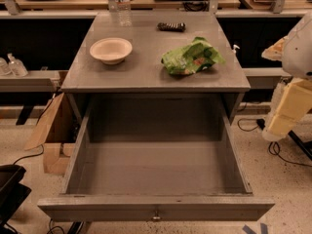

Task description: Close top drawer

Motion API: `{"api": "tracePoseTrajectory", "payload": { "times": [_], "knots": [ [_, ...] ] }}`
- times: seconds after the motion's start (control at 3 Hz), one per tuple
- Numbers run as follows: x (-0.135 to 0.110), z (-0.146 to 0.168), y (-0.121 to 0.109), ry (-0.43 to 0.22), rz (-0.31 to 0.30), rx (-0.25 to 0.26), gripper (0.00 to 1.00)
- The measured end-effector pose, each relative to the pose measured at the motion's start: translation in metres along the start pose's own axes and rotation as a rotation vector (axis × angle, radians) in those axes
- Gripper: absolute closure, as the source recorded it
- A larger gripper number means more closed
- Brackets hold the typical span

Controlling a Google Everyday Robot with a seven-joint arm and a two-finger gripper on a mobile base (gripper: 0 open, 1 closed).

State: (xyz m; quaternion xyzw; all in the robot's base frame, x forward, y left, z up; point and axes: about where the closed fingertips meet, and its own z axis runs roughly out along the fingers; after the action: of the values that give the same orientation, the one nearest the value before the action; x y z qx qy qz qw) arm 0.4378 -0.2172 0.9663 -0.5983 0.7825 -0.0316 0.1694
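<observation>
The top drawer [156,179] is a wide, deep grey wooden drawer, pulled fully out toward me and empty inside. Its front panel [156,209] runs along the bottom of the view, with a small round metal knob [156,215] at its centre. My gripper is open and in view. Its white body and cream fingers show at the right edge, beside the cabinet's right side and apart from the drawer.
On the grey cabinet top [146,72] are a beige bowl [111,49], a green crumpled bag [191,57], a water bottle [123,4] and a dark remote [171,27]. A cardboard box [51,130] stands left of the cabinet. Cables lie on the floor at right.
</observation>
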Motion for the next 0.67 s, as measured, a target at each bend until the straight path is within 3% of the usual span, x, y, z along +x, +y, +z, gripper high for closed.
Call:
{"api": "tracePoseTrajectory", "payload": {
  "times": [0.33, 0.67],
  "knots": [
    [0.009, 0.027, 0.021, -0.055, 0.036, 0.003, 0.17],
    [0.032, 0.069, 0.054, -0.097, 0.106, 0.018, 0.41]
  ]
}}
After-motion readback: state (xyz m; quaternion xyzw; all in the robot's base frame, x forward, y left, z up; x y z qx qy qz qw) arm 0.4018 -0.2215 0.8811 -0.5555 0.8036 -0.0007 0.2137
